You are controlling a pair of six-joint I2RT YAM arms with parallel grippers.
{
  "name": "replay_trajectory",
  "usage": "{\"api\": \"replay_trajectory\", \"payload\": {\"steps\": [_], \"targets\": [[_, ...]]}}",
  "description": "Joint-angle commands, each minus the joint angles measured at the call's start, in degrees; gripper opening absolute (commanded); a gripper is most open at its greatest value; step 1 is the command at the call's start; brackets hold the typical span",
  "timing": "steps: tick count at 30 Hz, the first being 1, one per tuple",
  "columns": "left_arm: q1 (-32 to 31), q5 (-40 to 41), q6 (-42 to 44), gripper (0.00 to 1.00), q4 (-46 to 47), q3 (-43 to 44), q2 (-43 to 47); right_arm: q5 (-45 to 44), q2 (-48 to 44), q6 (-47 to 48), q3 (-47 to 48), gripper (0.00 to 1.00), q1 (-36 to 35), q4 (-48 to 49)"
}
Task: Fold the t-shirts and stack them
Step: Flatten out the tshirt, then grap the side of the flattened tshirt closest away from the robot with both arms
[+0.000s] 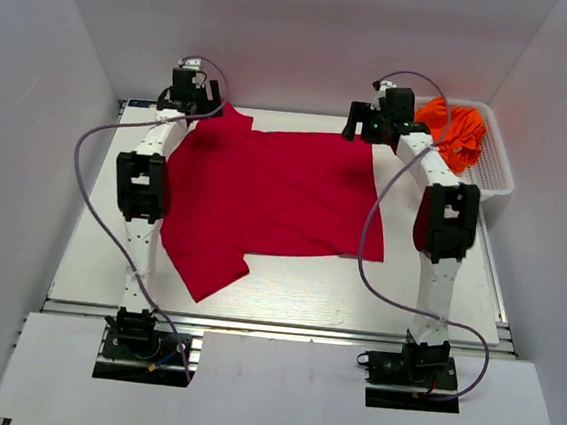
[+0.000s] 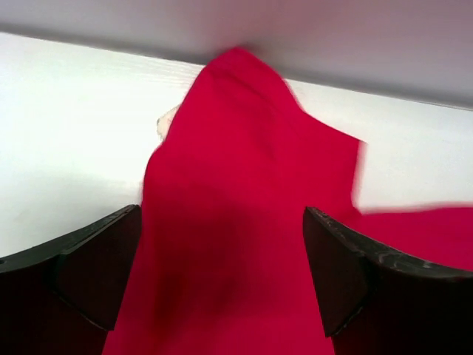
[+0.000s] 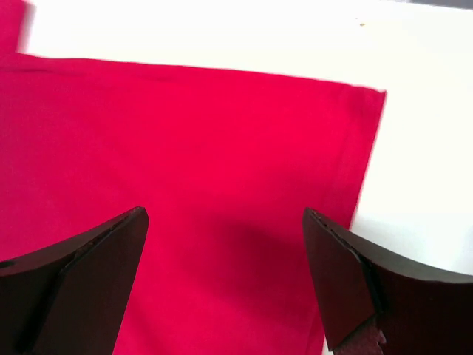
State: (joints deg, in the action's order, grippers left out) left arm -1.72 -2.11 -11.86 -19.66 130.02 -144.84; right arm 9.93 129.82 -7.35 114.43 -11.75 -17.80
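Our left fingers (image 2: 81, 274) and right fingers (image 3: 74, 288) hang open, empty, over the red t-shirt (image 1: 275, 197) spread unfolded across the worktop (image 1: 306, 290); orange t-shirts (image 1: 452, 128) wait in the basket (image 1: 499, 168) at two o'clock, nothing stacked.

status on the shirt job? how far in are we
Done: the red t-shirt lies spread flat on the table.
In hand: nothing is gripped. The left end effector is open over the far sleeve, and the right end effector is open over the far right corner.
Left: no fold made and no stack started. The orange t-shirts sit bunched in the basket.
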Motion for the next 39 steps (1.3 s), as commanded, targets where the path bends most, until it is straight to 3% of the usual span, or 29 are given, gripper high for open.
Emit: {"api": "replay_trajectory", "payload": {"steps": [1, 2, 3, 4, 5, 6, 8, 11, 12, 17, 21, 25, 28, 34, 39], "targets": [[-1.1, 1.9, -0.6, 1.0, -7.3, -9.2, 22.4, -4.2, -14.3, -2.5, -13.2, 0.9, -1.0, 1.6], [-1.1, 1.9, -2.0, 1.0, -8.5, -13.3, 25.7, -4.7, -17.9, -6.8, -16.1, 0.9, -0.9, 1.7], [-1.7, 0.5, -2.6, 1.0, -9.5, -22.8, 29.0, -5.4, -22.0, -7.8, -19.4, 0.9, -0.9, 2.5], [-2.2, -1.0, -4.2, 1.0, -9.5, -28.4, 36.0, -6.7, -24.0, -10.0, -28.8, 0.9, -0.9, 4.5], [-2.2, -2.9, -6.5, 1.0, -8.8, -33.7, 39.5, -7.0, -29.8, -11.2, -31.7, 0.9, -1.0, 5.5], [-2.8, -7.6, -7.6, 1.0, -5.7, -38.9, 42.8, -7.6, -31.5, -12.6, -34.4, 0.9, -0.9, 7.2], [-5.4, -8.3, -9.1, 1.0, -5.1, -52.3, 51.7, -8.2, -35.2, -13.7, -42.2, 0.9, -0.7, 8.2], [-9.2, -8.9, -11.1, 1.0, -6.2, -66.1, 59.2, -12.0, -39.6, -18.1, -47.9, 0.9, -0.6, 8.2], [-10.1, -8.4, -12.0, 1.0, -10.7, -70.2, 62.7, -11.1, -40.8, -18.4, -48.7, 0.9, -0.6, 8.2], [-15.3, -3.6, -19.6, 1.0, -29.5, -80.0, 70.7, -7.1, -40.2, -16.5, -50.1, 0.9, -0.4, 10.0], [-17.0, -3.5, -25.7, 1.0, -34.7, -87.1, 80.4, -5.8, -37.6, -15.6, -49.0, 0.9, 0.1, 10.2], [-18.7, -2.4, -29.1, 0.97, -40.7, -89.2, 82.2, -5.5, -36.8, -13.7, -48.7, 0.9, 0.1, 10.2], [-19.3, -3.4, -29.8, 0.94, -38.6, -93.7, 81.6, -6.2, -37.5, -13.1, -49.6, 0.9, 0.3, 11.2], [-19.9, -0.4, -30.4, 0.81, -32.0, -92.3, 78.4, -5.9, -38.8, -12.9, -52.2, 0.9, 0.8, 12.6], [-20.4, 0.9, -29.9, 0.65, -27.4, -93.5, 76.2, -6.2, -39.3, -13.7, -53.3, 0.9, 0.5, 13.4]]}}
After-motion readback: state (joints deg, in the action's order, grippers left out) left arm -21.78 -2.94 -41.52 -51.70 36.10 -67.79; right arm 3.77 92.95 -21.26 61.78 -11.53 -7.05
